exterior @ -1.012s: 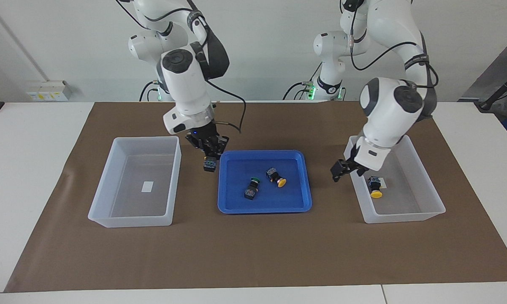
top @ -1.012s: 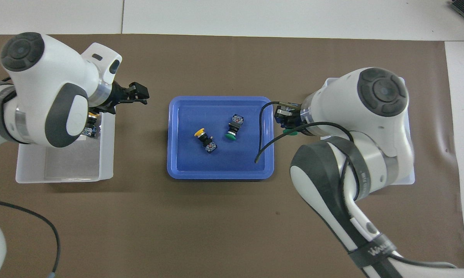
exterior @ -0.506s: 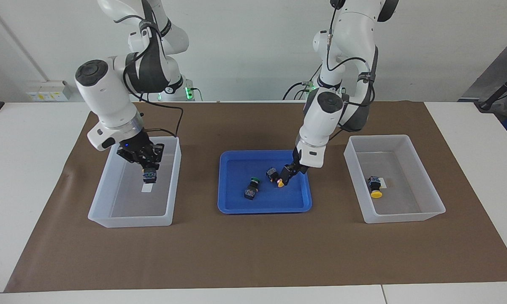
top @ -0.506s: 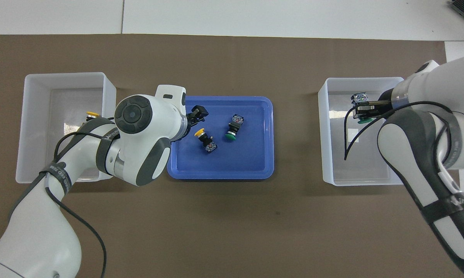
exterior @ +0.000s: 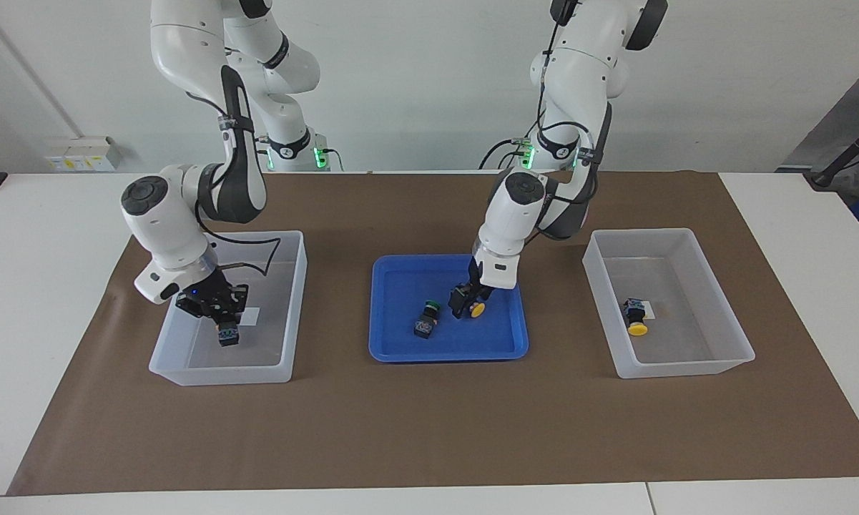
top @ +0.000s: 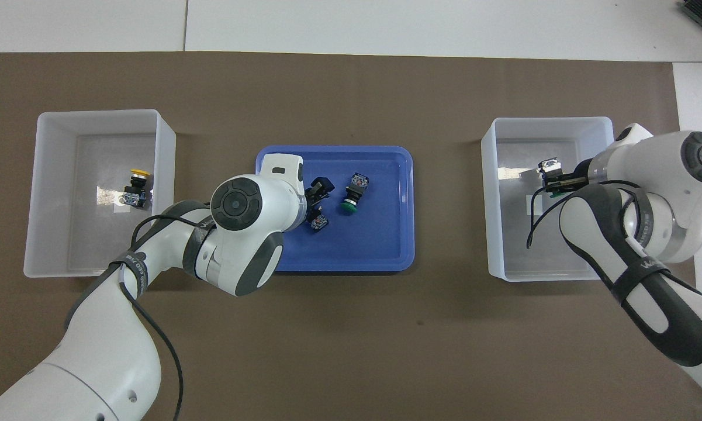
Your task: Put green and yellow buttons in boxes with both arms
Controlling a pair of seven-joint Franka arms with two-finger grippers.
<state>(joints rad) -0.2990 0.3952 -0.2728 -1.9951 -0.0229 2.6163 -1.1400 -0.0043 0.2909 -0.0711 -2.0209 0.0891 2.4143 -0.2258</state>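
My right gripper is shut on a green button and holds it low inside the box at the right arm's end. In the overhead view this gripper, button and box show too. My left gripper is down at a yellow button in the blue tray. From overhead the left gripper covers that button's cap; its dark body shows. A second green button lies beside it in the tray.
The box at the left arm's end holds one yellow button, next to its white sticker; the overhead view shows that box and button as well. Everything stands on a brown mat.
The right gripper carried the green button from beside the tray into its box and lowered it. The left gripper swung from its box to the tray and came down at the yellow button.
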